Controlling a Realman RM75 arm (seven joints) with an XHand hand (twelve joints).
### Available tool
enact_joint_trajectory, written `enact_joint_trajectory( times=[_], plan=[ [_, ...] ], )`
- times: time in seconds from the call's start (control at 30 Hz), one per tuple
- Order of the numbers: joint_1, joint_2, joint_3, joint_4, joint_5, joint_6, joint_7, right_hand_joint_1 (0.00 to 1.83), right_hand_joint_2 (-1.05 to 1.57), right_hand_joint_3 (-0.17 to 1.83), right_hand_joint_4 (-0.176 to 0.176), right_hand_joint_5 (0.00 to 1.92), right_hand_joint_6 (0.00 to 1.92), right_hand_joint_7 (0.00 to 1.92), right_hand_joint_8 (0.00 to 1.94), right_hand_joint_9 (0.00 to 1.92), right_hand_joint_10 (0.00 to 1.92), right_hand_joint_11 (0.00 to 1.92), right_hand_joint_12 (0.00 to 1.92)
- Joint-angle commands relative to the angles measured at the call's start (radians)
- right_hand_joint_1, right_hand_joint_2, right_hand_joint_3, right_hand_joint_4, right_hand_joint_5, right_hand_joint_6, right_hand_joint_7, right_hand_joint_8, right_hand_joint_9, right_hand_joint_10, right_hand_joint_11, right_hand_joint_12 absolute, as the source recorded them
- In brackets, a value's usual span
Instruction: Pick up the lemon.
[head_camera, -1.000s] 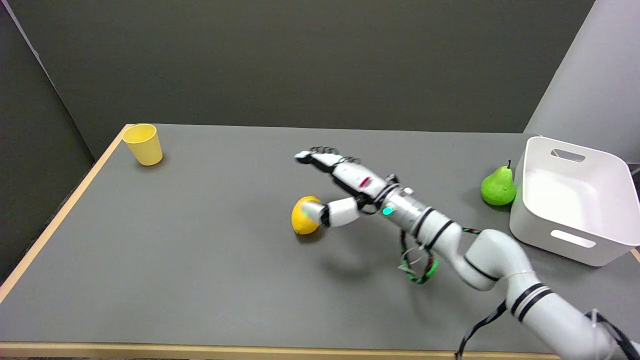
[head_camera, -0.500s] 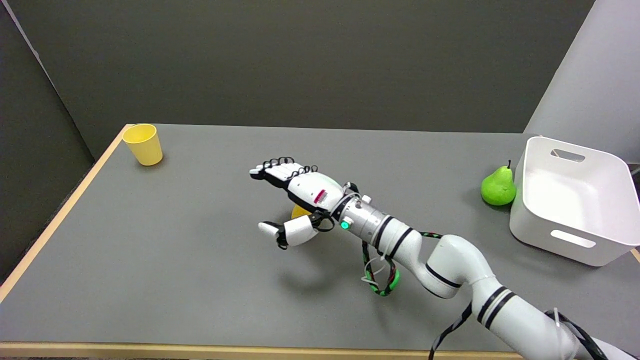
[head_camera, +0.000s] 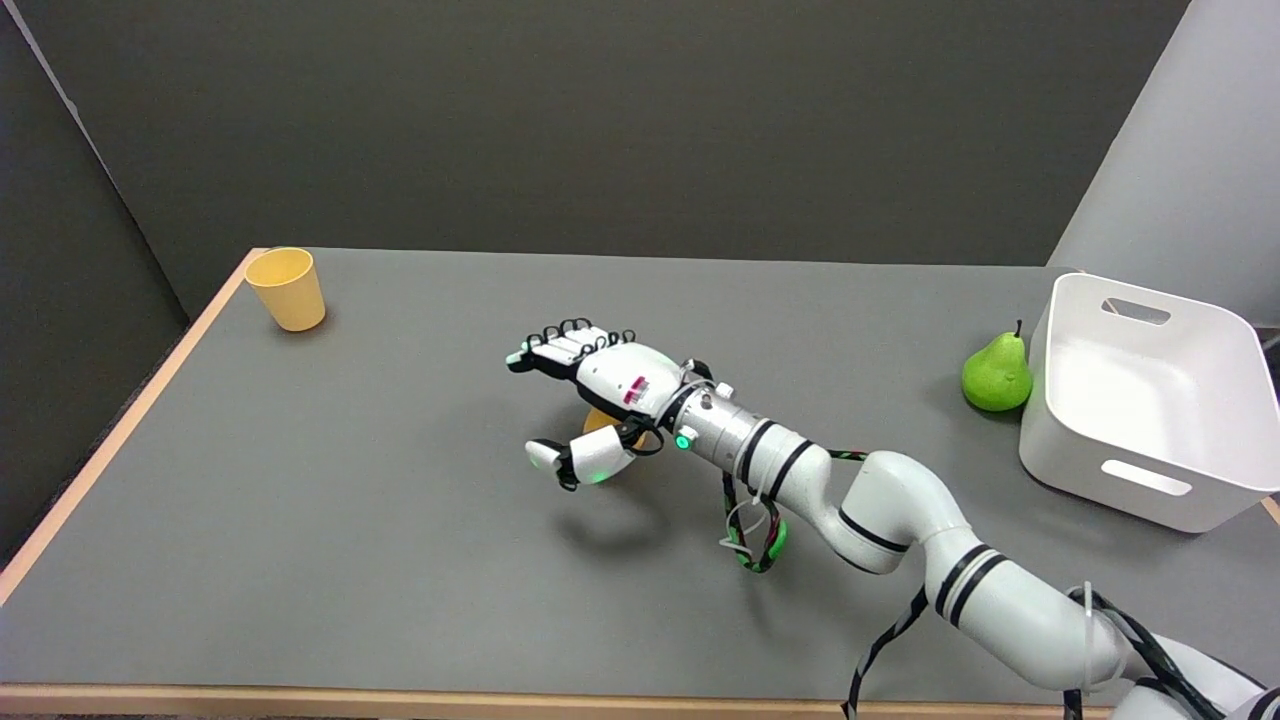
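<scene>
1. step in hand: the right hand (head_camera: 590, 405) hovers over the lemon (head_camera: 601, 420), fingers apart, holding nothing.
2. the lemon sits mid-surface (head_camera: 400, 520), mostly hidden under the palm.
3. next, likely: lower, close around the fruit, then lift.

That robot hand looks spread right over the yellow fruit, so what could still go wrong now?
1. The round yellow lemon lies mostly hidden under the white-and-black robot hand, whose fingers are spread; if they close off-centre, it may roll away across the flat grey table.
2. With so little of the lemon showing from the head view, whoever steers may misjudge how well the fingers surround it, and it could slip out during lifting.
</scene>
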Motion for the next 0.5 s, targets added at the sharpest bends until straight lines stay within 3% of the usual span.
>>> enact_joint_trajectory(
  times=[0.03, 0.17, 0.27, 0.5],
  plan=[
    [-0.02, 0.026, 0.058, -0.092, 0.0, -0.029, -0.019, 0.36, 0.62, 0.98, -0.002, 0.17, 0.46, 0.15, 0.3, 0.02, 0.56, 0.0, 0.7],
    [-0.074, 0.041, 0.088, -0.059, 0.0, -0.049, -0.001, 0.38, 0.67, 0.86, 0.0, 0.21, 0.4, 0.18, 0.24, 0.05, 0.52, 0.0, 0.72],
    [-0.107, 0.058, 0.099, -0.024, 0.0, -0.051, 0.011, 0.35, 0.62, 0.98, -0.003, 0.18, 0.47, 0.16, 0.3, 0.03, 0.57, 0.0, 0.74],
    [-0.151, 0.074, 0.134, -0.007, 0.001, -0.09, 0.025, 0.35, 0.62, 0.98, -0.003, 0.18, 0.47, 0.16, 0.31, 0.03, 0.57, 0.0, 0.77]
  ],
)
